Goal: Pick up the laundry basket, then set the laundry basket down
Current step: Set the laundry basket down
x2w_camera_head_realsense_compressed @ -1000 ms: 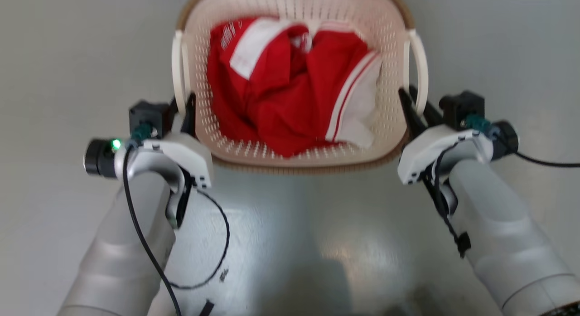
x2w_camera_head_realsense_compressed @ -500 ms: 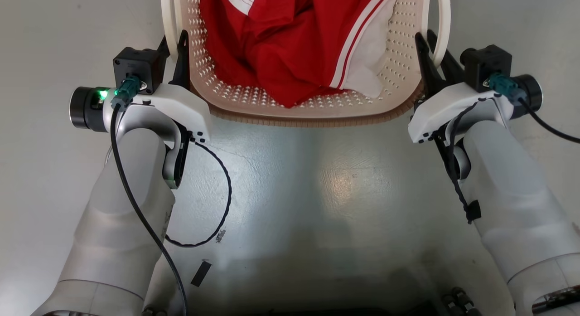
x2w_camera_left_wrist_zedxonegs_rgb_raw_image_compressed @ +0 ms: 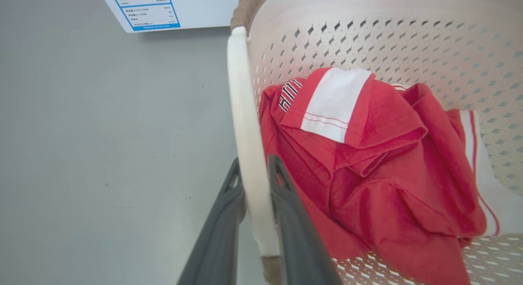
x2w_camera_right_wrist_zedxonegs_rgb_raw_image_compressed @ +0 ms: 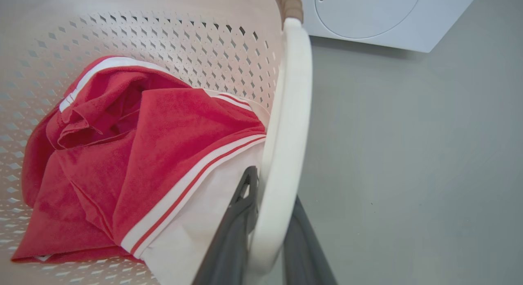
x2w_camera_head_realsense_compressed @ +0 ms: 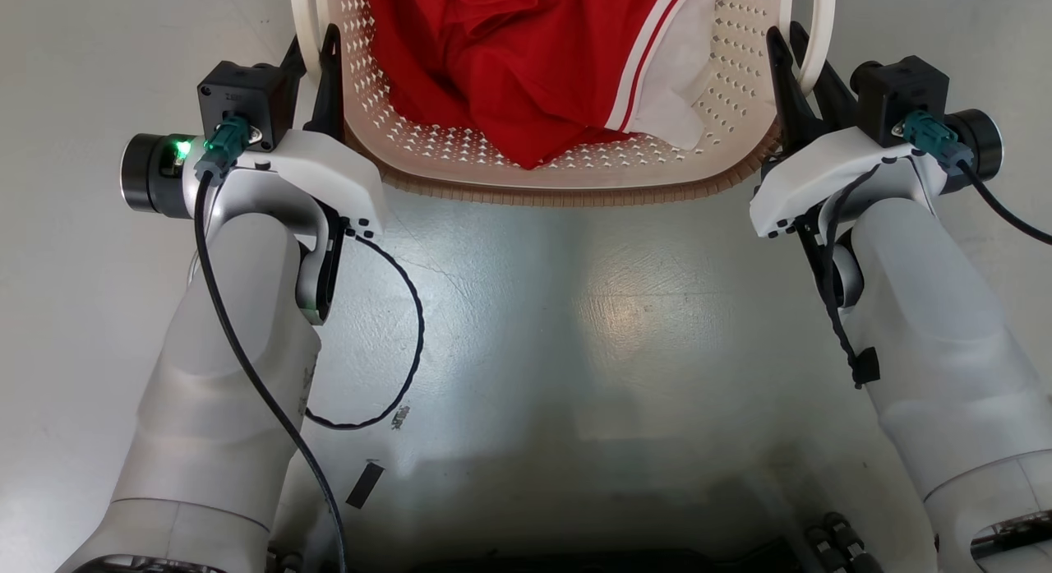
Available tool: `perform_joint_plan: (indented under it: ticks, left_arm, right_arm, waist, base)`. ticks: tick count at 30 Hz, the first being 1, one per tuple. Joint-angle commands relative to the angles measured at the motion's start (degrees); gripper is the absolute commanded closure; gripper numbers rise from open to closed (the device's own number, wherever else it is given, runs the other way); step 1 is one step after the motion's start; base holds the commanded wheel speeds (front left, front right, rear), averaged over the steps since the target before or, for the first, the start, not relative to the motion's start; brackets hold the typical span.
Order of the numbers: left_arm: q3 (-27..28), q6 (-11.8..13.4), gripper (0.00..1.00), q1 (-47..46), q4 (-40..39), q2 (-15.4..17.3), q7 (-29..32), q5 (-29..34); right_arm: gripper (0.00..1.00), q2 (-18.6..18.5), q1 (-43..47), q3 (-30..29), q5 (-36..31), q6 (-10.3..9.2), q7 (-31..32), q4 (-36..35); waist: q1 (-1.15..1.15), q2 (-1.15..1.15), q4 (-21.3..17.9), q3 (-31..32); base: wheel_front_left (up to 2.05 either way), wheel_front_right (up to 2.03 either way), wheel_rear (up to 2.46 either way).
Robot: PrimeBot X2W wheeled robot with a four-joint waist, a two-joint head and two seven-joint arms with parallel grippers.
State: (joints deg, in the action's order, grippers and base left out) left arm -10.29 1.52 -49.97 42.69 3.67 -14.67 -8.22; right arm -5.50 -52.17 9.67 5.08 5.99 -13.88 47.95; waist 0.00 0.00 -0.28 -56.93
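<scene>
The left tool (x2w_camera_head_realsense_compressed: 312, 45) is clamped on the left handle (x2w_camera_left_wrist_zedxonegs_rgb_raw_image_compressed: 245, 113) of the laundry basket (x2w_camera_head_realsense_compressed: 575, 196), with one dark finger on each side of the white strip. To the outside of it lies bare grey floor (x2w_camera_head_realsense_compressed: 74, 310), reaching as far as a white machine with a blue-edged label (x2w_camera_left_wrist_zedxonegs_rgb_raw_image_compressed: 147, 9). The basket sits between the two arms at the top of the head view, its brown near rim level with the wrists. Red and white clothes (x2w_camera_head_realsense_compressed: 526, 80) are heaped inside. I cannot tell whether its base touches the floor. The right tool (x2w_camera_head_realsense_compressed: 787, 43) is closed on the right handle (x2w_camera_right_wrist_zedxonegs_rgb_raw_image_compressed: 292, 93) in the same way. Open floor lies beyond it, up to a washer (x2w_camera_right_wrist_zedxonegs_rgb_raw_image_compressed: 367, 15) by the basket's far rim.
</scene>
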Motion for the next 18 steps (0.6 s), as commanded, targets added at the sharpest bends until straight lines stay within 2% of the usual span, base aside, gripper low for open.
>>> perform_joint_plan:
  ticks: [1, 18]
  left_arm:
    - [0.6, -0.7, 1.00, -0.2, -1.5, 0.4, -0.3, 1.6]
    - [2.5, -1.7, 1.00, -0.7, -0.5, -0.4, -0.3, 3.5]
  right_arm:
    - [1.00, 2.6, 1.0, 2.4, -1.2, 1.50, -1.1, -1.9]
    - [1.00, 2.6, 0.8, 2.1, -1.4, 1.50, -1.1, -1.4]
  waist:
    - [0.00, 0.00, 0.0, -0.1]
    - [0.00, 0.00, -0.1, -0.2]
  base:
    - [0.00, 0.00, 0.00]
    - [0.00, 0.00, 0.00]
